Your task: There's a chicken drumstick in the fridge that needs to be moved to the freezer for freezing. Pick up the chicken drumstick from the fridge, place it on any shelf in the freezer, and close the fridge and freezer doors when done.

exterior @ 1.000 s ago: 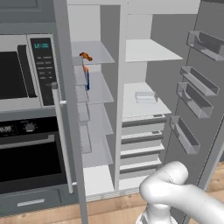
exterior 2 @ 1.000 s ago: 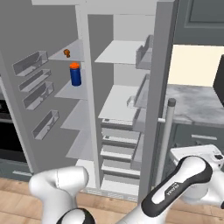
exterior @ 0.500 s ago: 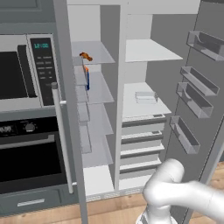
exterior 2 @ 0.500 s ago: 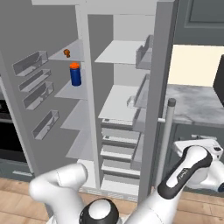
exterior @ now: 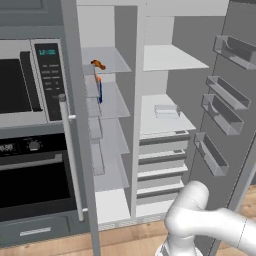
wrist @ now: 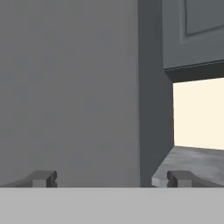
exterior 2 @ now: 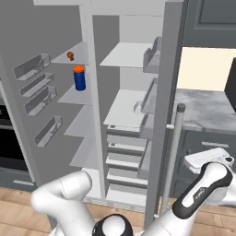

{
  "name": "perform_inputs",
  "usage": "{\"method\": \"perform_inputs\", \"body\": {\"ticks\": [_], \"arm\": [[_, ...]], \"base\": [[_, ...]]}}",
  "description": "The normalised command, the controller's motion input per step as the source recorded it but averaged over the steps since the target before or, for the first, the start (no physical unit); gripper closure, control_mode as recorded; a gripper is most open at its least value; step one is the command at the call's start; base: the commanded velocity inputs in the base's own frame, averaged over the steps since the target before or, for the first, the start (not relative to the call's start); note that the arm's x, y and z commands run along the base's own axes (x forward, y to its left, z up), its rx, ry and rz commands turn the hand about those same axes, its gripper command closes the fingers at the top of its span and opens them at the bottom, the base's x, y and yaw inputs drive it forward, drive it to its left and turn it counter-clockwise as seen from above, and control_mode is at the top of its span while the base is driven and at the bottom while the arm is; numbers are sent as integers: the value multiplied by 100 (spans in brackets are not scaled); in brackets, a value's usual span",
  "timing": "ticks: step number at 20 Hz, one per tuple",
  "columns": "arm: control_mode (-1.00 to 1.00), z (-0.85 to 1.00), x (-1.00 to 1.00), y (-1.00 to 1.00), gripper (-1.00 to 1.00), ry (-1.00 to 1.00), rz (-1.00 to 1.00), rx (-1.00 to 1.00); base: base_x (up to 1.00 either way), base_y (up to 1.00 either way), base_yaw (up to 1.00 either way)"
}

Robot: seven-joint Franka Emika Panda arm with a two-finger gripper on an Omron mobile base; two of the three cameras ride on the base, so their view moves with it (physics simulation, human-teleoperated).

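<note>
The chicken drumstick [exterior: 98, 64] [exterior 2: 70, 56] lies on the top glass shelf [exterior: 114, 61] [exterior 2: 78, 51] of the narrow freezer [exterior: 112, 130] [exterior 2: 80, 99]. A blue can [exterior 2: 79, 78] stands one shelf below it. The wider fridge [exterior: 167, 117] [exterior 2: 124, 106] has white shelves and stands beside it. Both doors are open. My hand [exterior 2: 208, 159] is low, right of the fridge door [exterior 2: 165, 92]. My gripper [wrist: 111, 179] is open and holds nothing, facing that door's flat grey outer face.
A microwave [exterior: 25, 80] and an oven [exterior: 35, 180] sit left of the freezer door [exterior: 80, 130]. A marble counter [exterior 2: 207, 108] lies right of the fridge door, near its bar handle [exterior 2: 176, 124]. A small white box [exterior: 166, 110] rests on a fridge shelf above the drawers [exterior: 160, 165].
The arm's elbow has swung a little to the right and the hand has edged slightly up behind the fridge door. The jaws stay open; the drumstick, can and doors have not moved.
</note>
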Motion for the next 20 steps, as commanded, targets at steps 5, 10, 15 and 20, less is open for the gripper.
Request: {"method": "perform_inputs", "body": {"ticks": [5,10,15,20], "arm": [[-100,-18,8,100,-100,-3,0,-3],[-100,-4,2,100,-100,0,0,0],[-100,2,1,100,-100,-1,0,0],[-100,0,1,100,-100,0,4,0]], "base": [[0,0,0],[0,0,0],[0,0,0],[0,0,0]]}}
